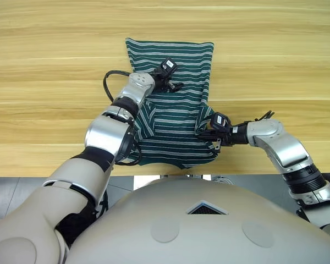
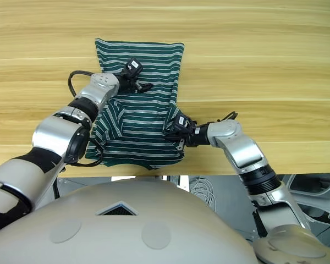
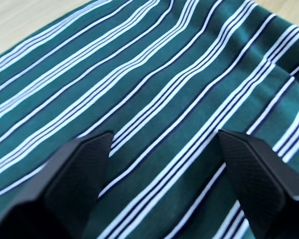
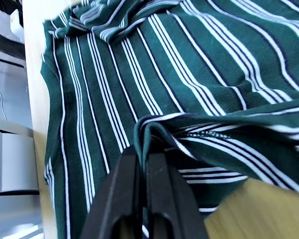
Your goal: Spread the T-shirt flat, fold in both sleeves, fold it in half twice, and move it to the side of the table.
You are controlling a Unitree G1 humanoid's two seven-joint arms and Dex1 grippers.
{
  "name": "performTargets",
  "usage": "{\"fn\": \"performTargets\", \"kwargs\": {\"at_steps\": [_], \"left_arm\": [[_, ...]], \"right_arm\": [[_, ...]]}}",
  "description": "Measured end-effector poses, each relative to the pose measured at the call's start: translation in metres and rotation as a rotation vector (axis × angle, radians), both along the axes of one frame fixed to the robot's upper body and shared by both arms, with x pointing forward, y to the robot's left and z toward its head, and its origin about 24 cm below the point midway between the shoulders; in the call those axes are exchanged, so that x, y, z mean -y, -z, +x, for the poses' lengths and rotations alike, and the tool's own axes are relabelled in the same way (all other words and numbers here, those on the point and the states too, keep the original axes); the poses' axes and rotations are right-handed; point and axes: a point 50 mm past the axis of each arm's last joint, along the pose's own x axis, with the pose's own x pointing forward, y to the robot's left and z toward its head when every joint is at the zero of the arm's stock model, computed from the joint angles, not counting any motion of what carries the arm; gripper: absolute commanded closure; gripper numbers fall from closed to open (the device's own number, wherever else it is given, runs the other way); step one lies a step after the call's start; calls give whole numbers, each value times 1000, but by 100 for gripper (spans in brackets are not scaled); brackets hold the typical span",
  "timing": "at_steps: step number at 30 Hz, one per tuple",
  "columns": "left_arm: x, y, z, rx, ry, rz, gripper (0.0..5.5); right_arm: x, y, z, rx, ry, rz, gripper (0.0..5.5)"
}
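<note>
The T-shirt (image 1: 173, 60) lay lengthwise on the table (image 1: 44, 55) in front of you, hem at the far end and the collar end reaching the near edge. The far half was flat. The near half was rumpled where the left sleeve (image 1: 146, 118) and the right sleeve (image 1: 206, 118) were turned in over the body.

Your left gripper (image 1: 173, 83) hung over the far half of the shirt, about midway across its width. Its two fingers (image 3: 84, 164) were spread wide with striped cloth showing between them, and they held nothing. Whether the tips touched the fabric could not be told. The position suggests it was there to pin the body down, or to be ready at the fold line.

Your right gripper (image 1: 204, 132) was at the shirt's right edge, at the folded-in sleeve. In the right wrist view its fingers (image 4: 157, 199) were drawn together with no gap, and a ridge of sleeve cloth rose right at their tips. It most likely pinched that fold, though the bite itself was hidden.

By that grip, the step in hand was probably the right sleeve fold — laying the sleeve inward over the body — with both halvings and the move to the table's side not yet done.
</note>
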Motion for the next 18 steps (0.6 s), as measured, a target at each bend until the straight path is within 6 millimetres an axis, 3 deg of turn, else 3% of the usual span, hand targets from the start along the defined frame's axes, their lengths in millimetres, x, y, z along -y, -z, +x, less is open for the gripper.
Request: {"fn": "performTargets", "kwargs": {"at_steps": [7, 18], "left_arm": [[0, 0, 0, 2, -14, -1, 170], [3, 1, -1, -2, -20, -8, 170]], "right_arm": [[-1, -9, 3, 44, -12, 5, 545], [-8, -11, -4, -22, -57, 43, 335]]}}
